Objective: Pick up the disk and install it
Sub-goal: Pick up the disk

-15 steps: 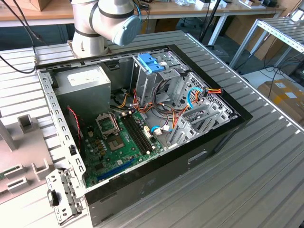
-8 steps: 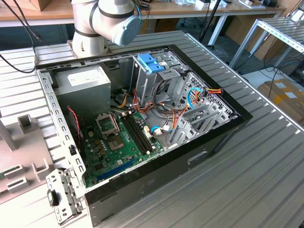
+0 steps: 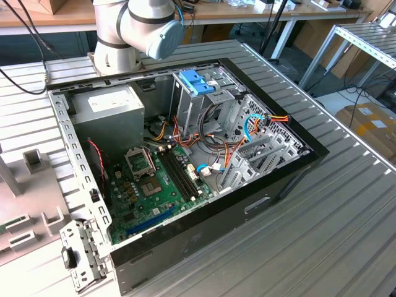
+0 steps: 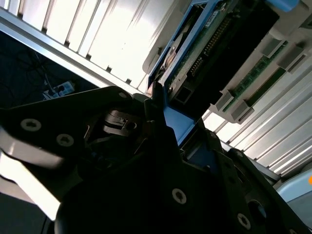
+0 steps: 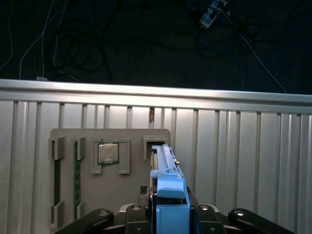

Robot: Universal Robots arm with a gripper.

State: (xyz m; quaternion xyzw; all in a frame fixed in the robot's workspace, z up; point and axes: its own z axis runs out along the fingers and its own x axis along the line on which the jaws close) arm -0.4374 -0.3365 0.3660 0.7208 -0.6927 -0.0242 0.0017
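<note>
The disk [image 5: 170, 192], a dark drive in a light blue carrier, stands on edge at a slot of the grey holder [image 5: 97, 204] in the first wrist view. My gripper [image 5: 170, 214] sits around its near end, the black fingers pressed against both sides of the blue carrier. In the second wrist view the disk [image 4: 219, 48] runs away from the gripper [image 4: 170, 122], its connector edge and green board showing. I cannot tell whether the disk has lifted clear of the holder. In the exterior view the open computer case [image 3: 278, 185] lies on the ribbed table.
The holder also carries a processor [image 5: 108, 152] and memory sticks [image 5: 77, 180]. Just beyond it runs the table edge [image 5: 156, 90], with dark floor and cables past it. Inside the case a metal drive cage with a blue-latched bracket [image 3: 197, 80] rises beside the motherboard [image 3: 154, 185].
</note>
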